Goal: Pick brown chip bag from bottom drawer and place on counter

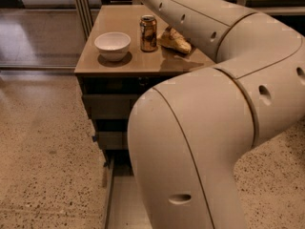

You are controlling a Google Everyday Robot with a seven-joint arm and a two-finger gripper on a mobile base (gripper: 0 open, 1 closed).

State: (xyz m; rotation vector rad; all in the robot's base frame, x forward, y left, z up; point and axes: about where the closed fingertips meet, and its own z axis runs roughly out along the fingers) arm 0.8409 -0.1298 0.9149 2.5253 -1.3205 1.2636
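The brown chip bag point(177, 41) lies on the counter point(119, 63), right of the gold-brown can and partly under my arm; its cream-tan side shows. The bottom drawer point(125, 202) is pulled out at floor level, and most of its grey tray is hidden behind my arm. No bag shows in the visible part. My gripper is out of view: the arm point(214, 27) runs over the counter's right side and leaves the frame at the top.
A white bowl point(112, 45) and a gold-brown can point(148, 33) stand on the counter. Two upper drawers point(107, 106) sit slightly open below it. Speckled floor lies to the left. A glass partition frame point(81, 8) stands behind the cabinet.
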